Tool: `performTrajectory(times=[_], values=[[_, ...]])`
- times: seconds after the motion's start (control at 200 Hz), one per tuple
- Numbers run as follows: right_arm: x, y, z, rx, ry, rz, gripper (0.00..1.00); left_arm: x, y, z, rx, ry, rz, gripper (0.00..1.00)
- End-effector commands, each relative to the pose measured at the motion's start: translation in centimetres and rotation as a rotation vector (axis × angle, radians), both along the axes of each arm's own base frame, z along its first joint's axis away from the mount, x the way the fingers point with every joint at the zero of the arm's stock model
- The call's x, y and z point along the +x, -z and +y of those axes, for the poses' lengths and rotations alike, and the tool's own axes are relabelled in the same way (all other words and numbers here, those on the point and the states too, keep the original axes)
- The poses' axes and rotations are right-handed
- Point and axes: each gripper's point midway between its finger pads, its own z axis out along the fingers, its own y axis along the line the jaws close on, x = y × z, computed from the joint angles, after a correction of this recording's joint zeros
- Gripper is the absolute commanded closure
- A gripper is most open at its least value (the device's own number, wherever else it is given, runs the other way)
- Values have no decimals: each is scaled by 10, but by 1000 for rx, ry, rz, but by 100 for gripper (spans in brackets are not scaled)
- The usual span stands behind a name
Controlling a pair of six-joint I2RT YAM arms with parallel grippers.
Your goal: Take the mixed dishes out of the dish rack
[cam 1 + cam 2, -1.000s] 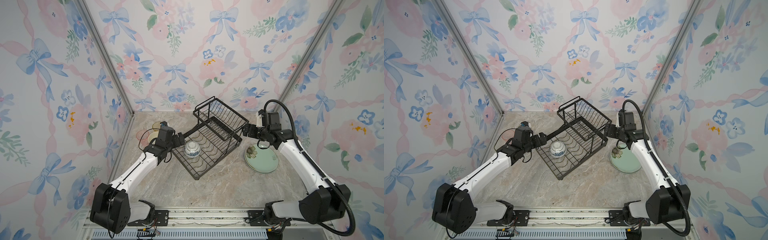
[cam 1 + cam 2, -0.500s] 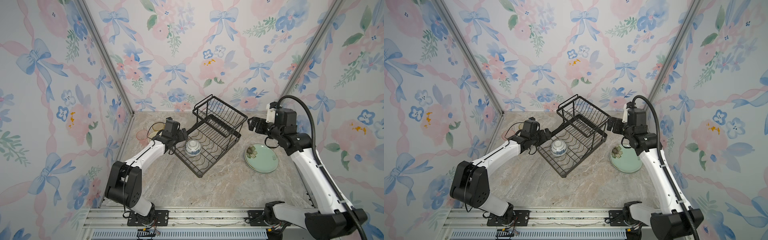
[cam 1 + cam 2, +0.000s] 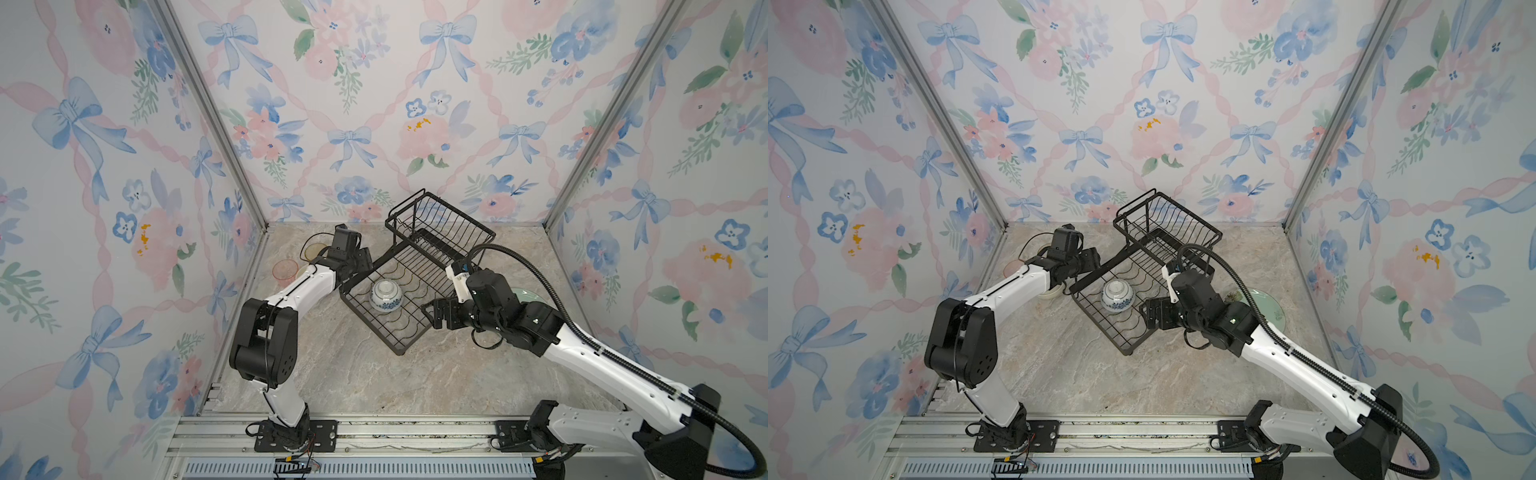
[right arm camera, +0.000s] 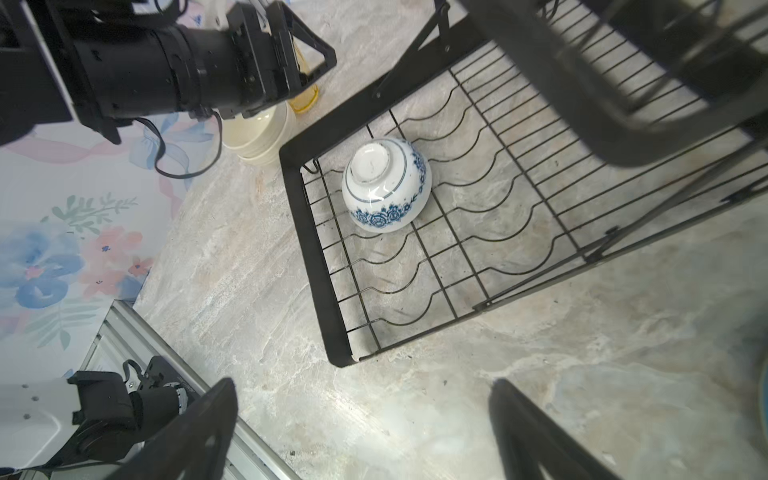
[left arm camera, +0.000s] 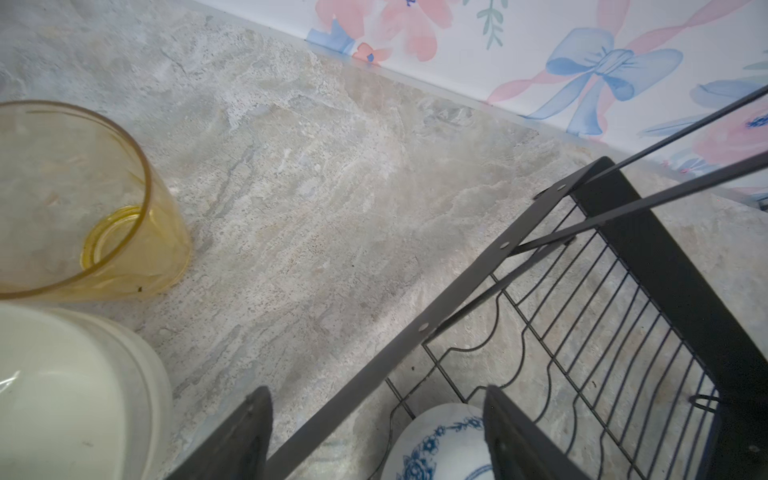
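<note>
Blue-white bowl point(image 4: 386, 185) upside down, plain foot up, floral band nr rim, by rack point(image 4: 309, 232) left corner. L gripper point(image 5: 374, 390) & R gripper point(image 4: 363, 382): jaws wide, empty.

Jaws spread on left end effector point(image 5: 374, 395) and right end effector point(image 4: 361, 384).

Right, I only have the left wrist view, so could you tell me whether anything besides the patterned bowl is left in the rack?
Observer: No, the blue-and-white bowl is the only dish in the dish rack, upside down on its lower tray.
Operator: Thank you. Where is the right gripper?
Observer: The right gripper hovers open and empty at the tray's long edge on its own side, level with the bowl.
</note>
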Motion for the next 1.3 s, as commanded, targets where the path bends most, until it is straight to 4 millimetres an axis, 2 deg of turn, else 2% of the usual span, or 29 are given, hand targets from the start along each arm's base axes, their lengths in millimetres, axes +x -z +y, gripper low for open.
performTrajectory(times=[0.0, 0.205, 0.255, 0.36, 0.565, 0.905, 1.06, 1.14, 1.15, 1.295], values=[[7, 2, 34, 106, 8, 23, 6, 6, 5, 6, 56, 5, -1, 21], [26, 30, 56, 198, 81, 80, 10, 5, 25, -2, 35, 40, 47, 29], [29, 37, 58, 195, 92, 94, 10, 4, 30, -1, 48, 35, 58, 33], [33, 52, 65, 217, 105, 144, 10, 0, 37, 0, 61, 39, 78, 35], [44, 80, 63, 272, 184, 210, 9, -11, 42, -8, 67, 65, 90, 41], [60, 101, 68, 298, 217, 222, 9, -25, 56, -17, 76, 91, 141, 49], [67, 112, 71, 315, 238, 236, 10, -36, 73, -19, 55, 105, 191, 52], [71, 110, 74, 335, 244, 230, 10, -44, 84, -19, 45, 115, 225, 55], [71, 118, 74, 320, 248, 240, 10, -45, 86, -19, 46, 115, 228, 55], [77, 125, 81, 326, 243, 233, 8, -52, 93, -14, 43, 109, 251, 58]])
